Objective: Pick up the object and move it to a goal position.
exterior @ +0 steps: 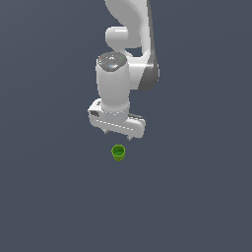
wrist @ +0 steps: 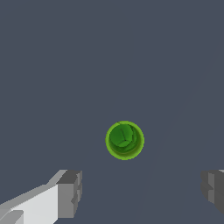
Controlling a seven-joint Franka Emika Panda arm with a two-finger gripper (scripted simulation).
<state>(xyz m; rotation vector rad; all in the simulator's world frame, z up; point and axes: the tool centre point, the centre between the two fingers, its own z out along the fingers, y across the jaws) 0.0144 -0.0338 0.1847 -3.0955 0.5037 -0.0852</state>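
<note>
Wide open and holding nothing, white robot gripper (exterior: 118, 133) hanging just above small bright green hollow cylinder cup (exterior: 118, 152), standing upright at frame centre

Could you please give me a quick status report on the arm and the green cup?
Gripper open, holding nothing. Green cup upright on the floor, not between the fingers, untouched. Nothing in the way.
</note>
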